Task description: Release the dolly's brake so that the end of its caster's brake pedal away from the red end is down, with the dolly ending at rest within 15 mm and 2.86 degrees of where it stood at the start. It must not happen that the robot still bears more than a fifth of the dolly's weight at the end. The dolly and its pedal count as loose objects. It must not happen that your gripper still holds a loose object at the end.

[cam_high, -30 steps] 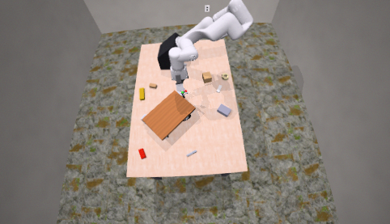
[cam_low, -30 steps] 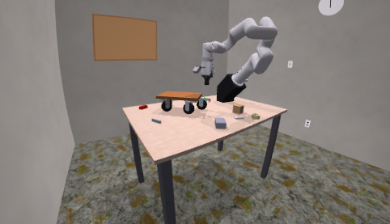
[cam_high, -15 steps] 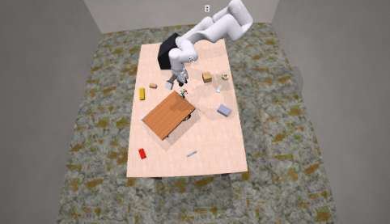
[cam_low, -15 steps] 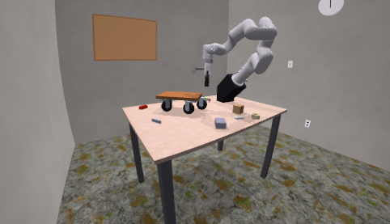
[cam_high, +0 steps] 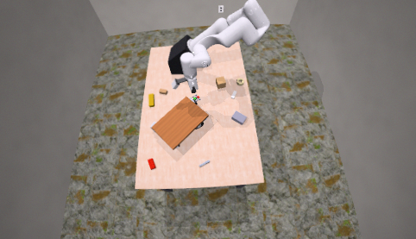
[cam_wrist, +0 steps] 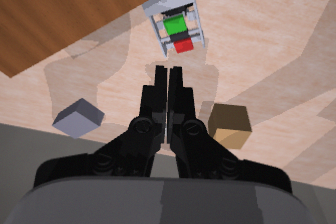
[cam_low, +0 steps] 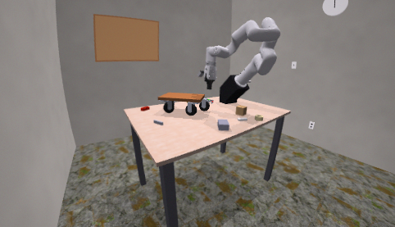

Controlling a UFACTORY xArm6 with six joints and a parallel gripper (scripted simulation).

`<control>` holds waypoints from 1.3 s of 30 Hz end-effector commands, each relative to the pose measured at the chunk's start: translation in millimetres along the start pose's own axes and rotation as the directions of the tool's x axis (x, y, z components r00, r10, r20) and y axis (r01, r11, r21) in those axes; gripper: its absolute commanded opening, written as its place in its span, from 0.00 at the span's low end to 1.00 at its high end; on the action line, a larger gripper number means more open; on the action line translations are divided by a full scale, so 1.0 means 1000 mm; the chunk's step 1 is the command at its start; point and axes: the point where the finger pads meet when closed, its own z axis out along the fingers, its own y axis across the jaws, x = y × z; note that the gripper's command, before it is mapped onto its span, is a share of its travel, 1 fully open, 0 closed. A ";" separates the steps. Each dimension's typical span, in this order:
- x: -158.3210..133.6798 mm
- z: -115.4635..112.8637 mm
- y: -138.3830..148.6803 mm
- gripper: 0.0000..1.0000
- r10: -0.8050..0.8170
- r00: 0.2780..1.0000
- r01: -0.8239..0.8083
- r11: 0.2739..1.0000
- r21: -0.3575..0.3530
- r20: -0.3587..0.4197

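On the pale wood surface (cam_high: 224, 168) you have a scatter of small clutter. At its left edge in the top view lies a yellow bar (cam_high: 151, 100), with a small tan block (cam_high: 163, 91) just beyond it. A red brick (cam_high: 152, 164) sits near the front left, a thin grey strip (cam_high: 204, 163) to its right. On the right side you see a brown cube (cam_high: 221, 82), a beige ring (cam_high: 240, 81), a small white piece (cam_high: 233, 94) and a grey-blue block (cam_high: 239, 117). A corkboard (cam_low: 126, 38) and a wall clock (cam_low: 335, 4) hang on the walls.
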 end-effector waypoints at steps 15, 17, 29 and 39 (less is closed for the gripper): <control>0.000 0.006 0.000 0.00 0.805 0.592 -0.806 0.592 -0.006 -0.030; 0.000 0.007 0.000 0.00 0.859 0.510 -0.860 0.510 -0.008 -0.037; 0.000 0.007 0.000 0.00 0.926 0.372 -0.928 0.372 -0.015 -0.059; 0.000 0.007 0.000 0.00 0.926 0.372 -0.928 0.372 -0.015 -0.059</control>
